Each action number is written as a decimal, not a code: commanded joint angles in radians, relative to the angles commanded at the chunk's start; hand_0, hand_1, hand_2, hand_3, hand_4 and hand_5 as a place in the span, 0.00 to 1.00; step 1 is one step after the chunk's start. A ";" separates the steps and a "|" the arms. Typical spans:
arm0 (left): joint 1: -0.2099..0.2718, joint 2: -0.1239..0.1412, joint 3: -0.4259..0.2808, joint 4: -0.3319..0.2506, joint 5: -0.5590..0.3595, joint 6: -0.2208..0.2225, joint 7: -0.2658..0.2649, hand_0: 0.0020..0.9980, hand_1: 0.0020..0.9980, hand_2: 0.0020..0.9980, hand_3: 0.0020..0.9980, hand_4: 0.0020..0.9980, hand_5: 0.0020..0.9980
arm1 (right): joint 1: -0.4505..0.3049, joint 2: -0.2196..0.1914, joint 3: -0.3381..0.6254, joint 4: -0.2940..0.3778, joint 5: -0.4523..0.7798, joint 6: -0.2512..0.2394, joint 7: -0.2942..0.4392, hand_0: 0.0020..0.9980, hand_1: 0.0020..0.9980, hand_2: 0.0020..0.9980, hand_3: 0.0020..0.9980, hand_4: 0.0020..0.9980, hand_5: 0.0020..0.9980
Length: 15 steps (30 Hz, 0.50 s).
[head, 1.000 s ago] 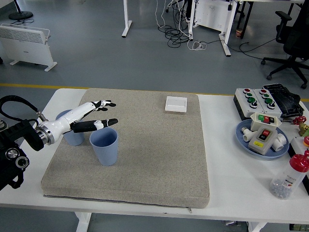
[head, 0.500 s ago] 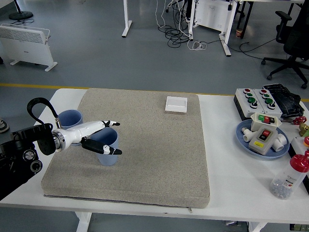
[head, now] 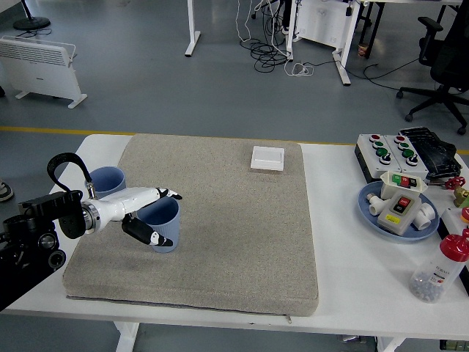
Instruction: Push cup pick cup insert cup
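Two blue cups stand upright on the grey mat point(head: 220, 227) at its left side. The nearer cup point(head: 164, 224) stands between the fingers of my left hand point(head: 155, 216). The thumb lies across its front and the other fingers reach over its far rim. The cup still rests on the mat. The second cup point(head: 107, 181) stands behind and to the left, near the mat's left edge, partly behind my forearm. My right hand is out of view.
A small white square box point(head: 267, 158) lies at the mat's far edge. On the table's right are button boxes point(head: 399, 152), a blue plate with parts point(head: 398, 207) and a red-capped bottle point(head: 440, 269). The mat's middle and right hold nothing else.
My left hand dropped from above the cups and turned to the near cup, with thumb in front and fingers over the rim. The far cup's rim is now uncovered. Neither cup has moved noticeably.
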 joint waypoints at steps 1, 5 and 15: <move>0.000 0.001 0.001 0.001 0.003 0.000 -0.001 0.53 0.66 0.79 0.76 0.74 0.12 | 0.000 0.000 0.000 0.000 0.000 0.000 0.000 0.75 0.70 0.68 0.58 0.19 0.54; 0.000 0.003 0.002 0.004 0.012 0.002 -0.003 0.47 0.62 0.74 0.72 0.69 0.08 | 0.000 0.000 -0.001 0.000 0.001 0.000 0.000 0.75 0.70 0.68 0.58 0.19 0.54; 0.005 0.010 -0.020 -0.018 0.027 -0.002 -0.001 0.50 0.48 0.47 0.48 0.50 0.00 | 0.001 0.000 -0.001 0.000 0.002 0.000 0.001 0.75 0.70 0.68 0.58 0.19 0.54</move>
